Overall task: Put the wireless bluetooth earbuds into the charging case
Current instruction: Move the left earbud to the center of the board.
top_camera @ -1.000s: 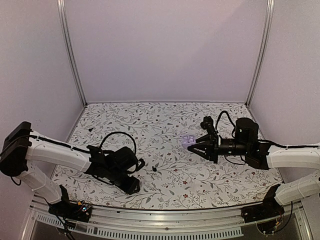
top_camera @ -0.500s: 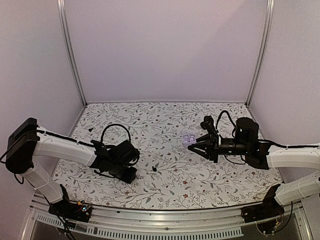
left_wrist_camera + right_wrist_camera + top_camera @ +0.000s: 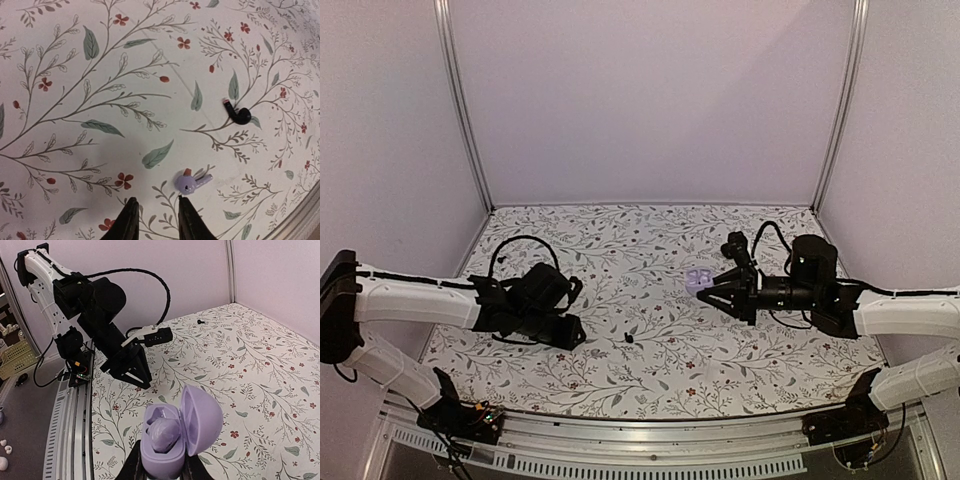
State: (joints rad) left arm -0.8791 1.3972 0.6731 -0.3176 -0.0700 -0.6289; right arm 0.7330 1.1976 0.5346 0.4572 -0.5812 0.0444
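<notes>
- Two fingers of my left gripper (image 3: 156, 210) stand spread with a modest gap between them. They pinch nothing, and their tips are low over the floral cloth (image 3: 60, 135).
- Just ahead of one fingertip lies the lavender earbud (image 3: 191, 183). It is flat on the cloth, touches neither finger, and sits off the centre line of the gap.
- Further out, well apart from it, a black earbud (image 3: 239, 114) lies on the cloth.
- My right gripper (image 3: 161, 466) pinches the charging case (image 3: 181, 432) by its base. The lid (image 3: 202, 415) is swung open and the wells face up.
- One well holds a rounded lavender lump. I cannot tell whether it is a seated earbud or the moulding.
- Risk: if I close as aligned, one finger would likely strike the lavender earbud's side and skid it across the smooth cloth.
- Risk: the piece is tiny and rounded, so an off-centre pinch could squirt it out towards the rail.
- Risk: a descent carried too far would snag my tips in the cloth and drag both pieces.
- Risk: the case is held only at its base, so pressing an earbud in could rock it or knock the lid shut.
</notes>
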